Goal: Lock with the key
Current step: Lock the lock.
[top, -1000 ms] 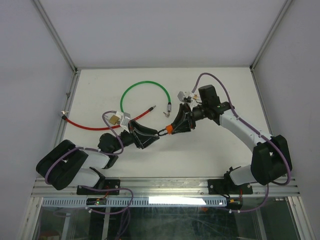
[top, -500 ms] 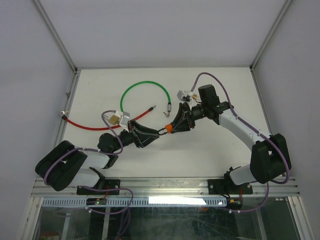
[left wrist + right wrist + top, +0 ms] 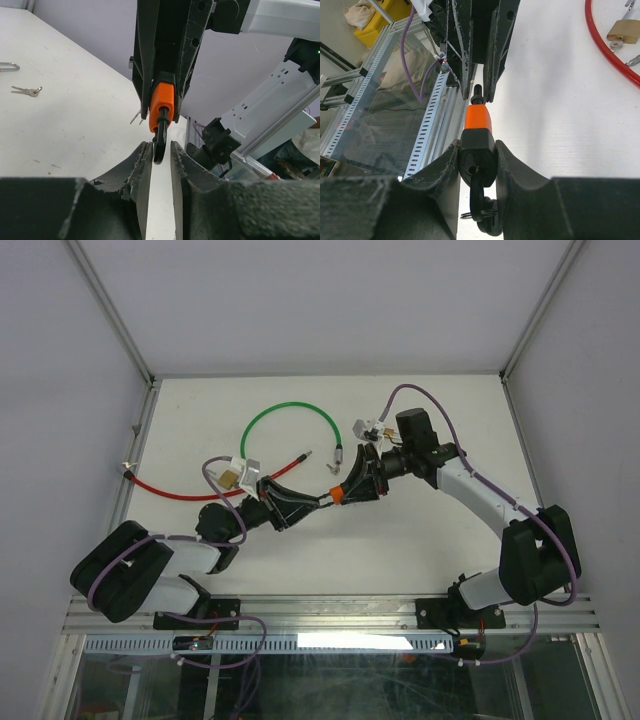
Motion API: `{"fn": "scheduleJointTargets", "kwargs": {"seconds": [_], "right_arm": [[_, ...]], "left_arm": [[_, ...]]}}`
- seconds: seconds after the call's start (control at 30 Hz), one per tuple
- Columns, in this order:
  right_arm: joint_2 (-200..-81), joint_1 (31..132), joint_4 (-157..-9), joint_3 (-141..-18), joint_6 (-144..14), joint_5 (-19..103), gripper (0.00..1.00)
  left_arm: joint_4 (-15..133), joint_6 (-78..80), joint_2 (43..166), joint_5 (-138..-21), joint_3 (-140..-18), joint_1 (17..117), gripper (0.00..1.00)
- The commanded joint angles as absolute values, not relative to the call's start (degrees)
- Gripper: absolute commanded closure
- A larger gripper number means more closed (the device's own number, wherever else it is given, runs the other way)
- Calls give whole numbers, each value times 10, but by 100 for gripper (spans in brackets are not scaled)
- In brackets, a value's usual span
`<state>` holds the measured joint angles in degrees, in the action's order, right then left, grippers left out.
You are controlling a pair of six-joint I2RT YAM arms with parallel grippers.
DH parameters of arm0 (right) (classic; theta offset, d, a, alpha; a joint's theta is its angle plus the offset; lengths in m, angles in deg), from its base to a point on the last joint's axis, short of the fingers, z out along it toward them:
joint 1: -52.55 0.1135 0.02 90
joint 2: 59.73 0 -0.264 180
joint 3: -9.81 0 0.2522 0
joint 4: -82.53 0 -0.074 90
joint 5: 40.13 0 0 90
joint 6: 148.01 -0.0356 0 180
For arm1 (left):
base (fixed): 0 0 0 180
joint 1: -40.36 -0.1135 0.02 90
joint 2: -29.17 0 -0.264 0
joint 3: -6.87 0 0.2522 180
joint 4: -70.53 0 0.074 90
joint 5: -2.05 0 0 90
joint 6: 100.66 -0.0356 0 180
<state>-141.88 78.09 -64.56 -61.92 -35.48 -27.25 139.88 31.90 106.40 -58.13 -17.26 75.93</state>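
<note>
My right gripper [image 3: 347,494] is shut on an orange and black padlock [image 3: 340,497], held above the table. In the right wrist view the lock [image 3: 477,131] sits between the gripper's [image 3: 476,150] fingers. A black-headed key [image 3: 484,202] on a ring sticks out of its black end. In the left wrist view the lock's [image 3: 162,102] black shackle end reaches between the fingertips of my left gripper [image 3: 160,146]. The jaws stand narrowly apart, with a thin gap beside the shackle. My left gripper [image 3: 316,502] meets the lock tip to tip.
A green cable [image 3: 290,410] loops on the far middle of the table. A red cable [image 3: 170,490] and a brass padlock [image 3: 231,478] lie at the left, also in the right wrist view [image 3: 624,31]. Small keys [image 3: 26,90] lie loose on the table.
Both grippers and the lock have stayed almost in place.
</note>
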Motion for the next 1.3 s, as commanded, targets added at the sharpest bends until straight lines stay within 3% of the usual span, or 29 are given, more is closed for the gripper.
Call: {"fn": "scheduleJointTargets", "kwargs": {"seconds": [0.0,1.27], "right_arm": [[-1414,781,-676,-640,-368,-286,100],[-1414,780,-684,-638,-379,-286,100]], "left_arm": [[1514,312,1052,-587,-194,763,80],[1451,279,1065,-559,-207,763,77]]}}
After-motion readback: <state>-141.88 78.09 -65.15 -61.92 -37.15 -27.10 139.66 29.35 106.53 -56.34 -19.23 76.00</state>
